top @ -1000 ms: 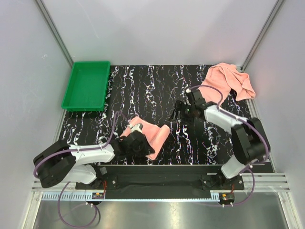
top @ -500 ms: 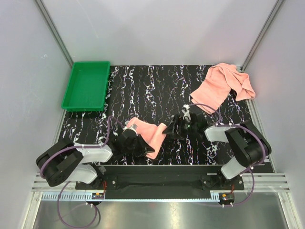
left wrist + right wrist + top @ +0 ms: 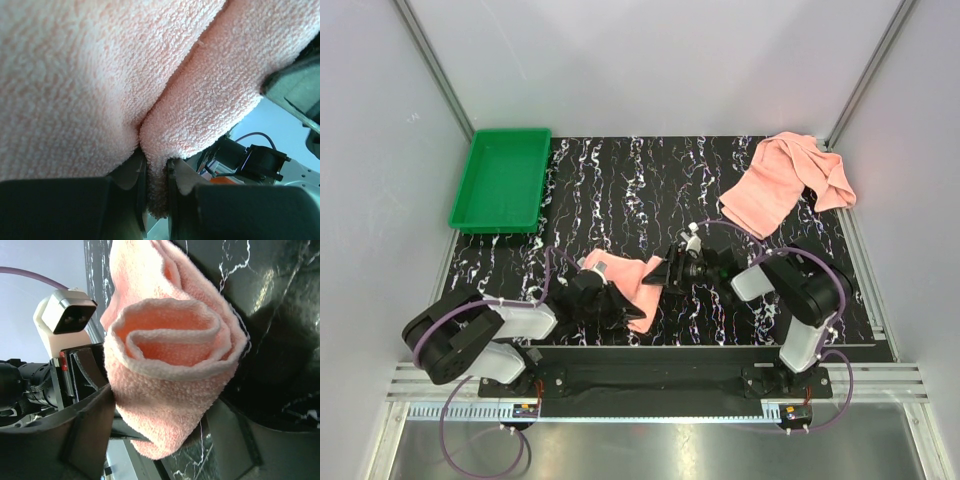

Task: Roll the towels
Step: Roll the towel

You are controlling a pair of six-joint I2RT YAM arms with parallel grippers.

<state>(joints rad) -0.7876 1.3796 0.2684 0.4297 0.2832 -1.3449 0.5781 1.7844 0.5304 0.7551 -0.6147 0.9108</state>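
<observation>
Towel (image 3: 645,276) soft, light, floppy | my left gripper (image 3: 156,172) pinches its fold | my right gripper (image 3: 162,400) gapes around the rolled end, unclamped | best held across the roll

The near towel (image 3: 642,288) and the two o'clock towel (image 3: 780,185) are matt looped terry cloth; black marbled table (image 3: 620,190) glossy; ten o'clock tray (image 3: 500,180) smooth plastic.

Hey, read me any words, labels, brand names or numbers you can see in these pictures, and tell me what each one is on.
No text can be read in any view.
Near towel, far towel, green tray and table: plain, no print or label.
Small boards at the arm bases: any marking is too small to read.
</observation>
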